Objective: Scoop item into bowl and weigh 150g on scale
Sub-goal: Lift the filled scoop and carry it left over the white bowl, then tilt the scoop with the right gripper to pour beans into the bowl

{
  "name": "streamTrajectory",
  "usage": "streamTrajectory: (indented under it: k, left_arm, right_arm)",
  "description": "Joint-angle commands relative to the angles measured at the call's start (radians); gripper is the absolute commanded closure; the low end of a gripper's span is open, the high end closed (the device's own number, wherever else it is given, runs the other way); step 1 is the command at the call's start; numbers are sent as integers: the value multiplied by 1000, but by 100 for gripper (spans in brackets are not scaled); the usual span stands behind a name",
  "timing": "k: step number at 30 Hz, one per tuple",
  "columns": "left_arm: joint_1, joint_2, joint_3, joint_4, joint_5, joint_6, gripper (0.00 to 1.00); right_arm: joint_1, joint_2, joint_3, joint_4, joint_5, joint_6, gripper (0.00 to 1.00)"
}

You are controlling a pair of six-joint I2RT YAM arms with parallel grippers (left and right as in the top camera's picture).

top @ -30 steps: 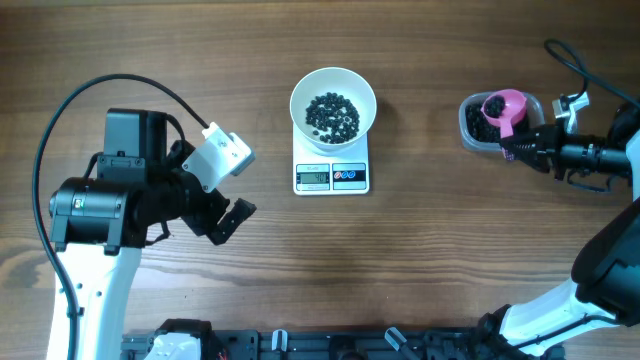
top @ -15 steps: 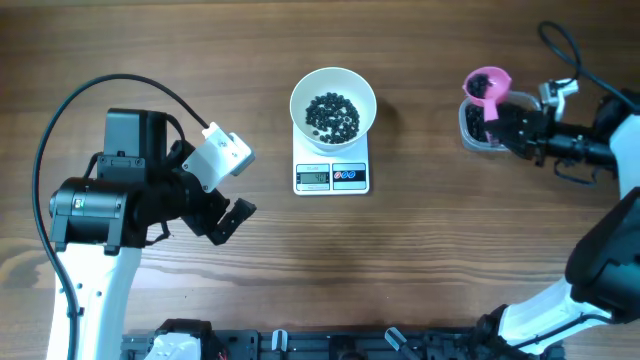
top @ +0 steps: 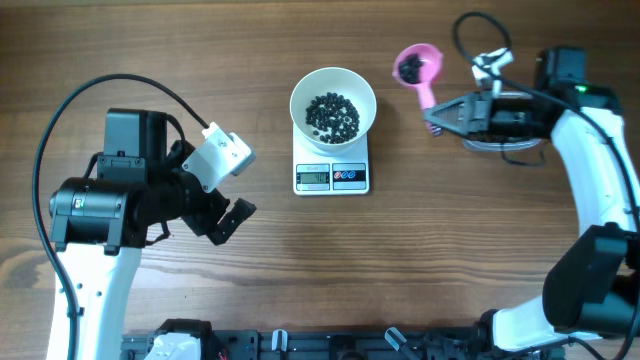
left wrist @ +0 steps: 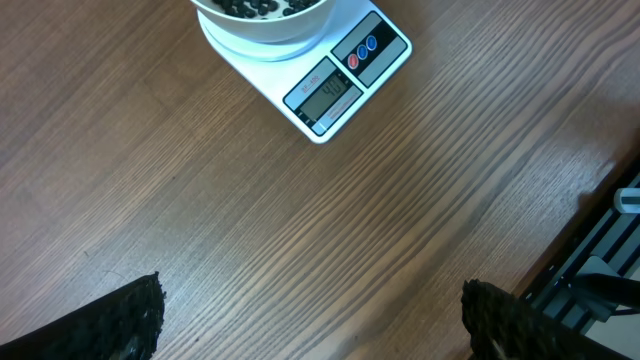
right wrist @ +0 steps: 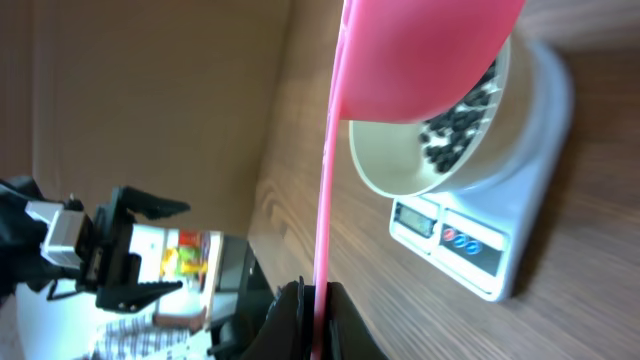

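right jaws pinching pink scoop [top: 427, 88] by handle, black beans [top: 410, 67] in it, beside white bowl [top: 333, 73] on scale [top: 331, 165], left jaws spread above bench [top: 450, 250]

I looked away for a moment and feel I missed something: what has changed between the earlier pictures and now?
The right gripper, shut on the handle of the pink scoop, swung left, carrying the scoop with its load of black beans toward the white bowl. The scoop now hangs just right of the bowl. The left gripper stayed open and still; the bowl and the scale did not move.
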Motion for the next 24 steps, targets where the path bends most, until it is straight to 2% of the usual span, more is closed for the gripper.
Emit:
streamTrajectory:
  k: [1,10,16,18,24]
  left_arm:
    - [8,-10,6,0,23,-3,0]
    - [8,-10,6,0,23,-3,0]
    - [8,-10,6,0,23,-3,0]
    - [8,-10,6,0,23,-2,0]
    - [8,-10,6,0,23,-3,0]
  right_arm:
    - [97,-17,0,34,82,57,95]
    - [285,-17,0,127,429,77,95]
    - [350,-17,0,202,623,28,95]
    - [380,-17,0,220,718,-27,96]
    - [436,-17,0,225,901,-81,95]
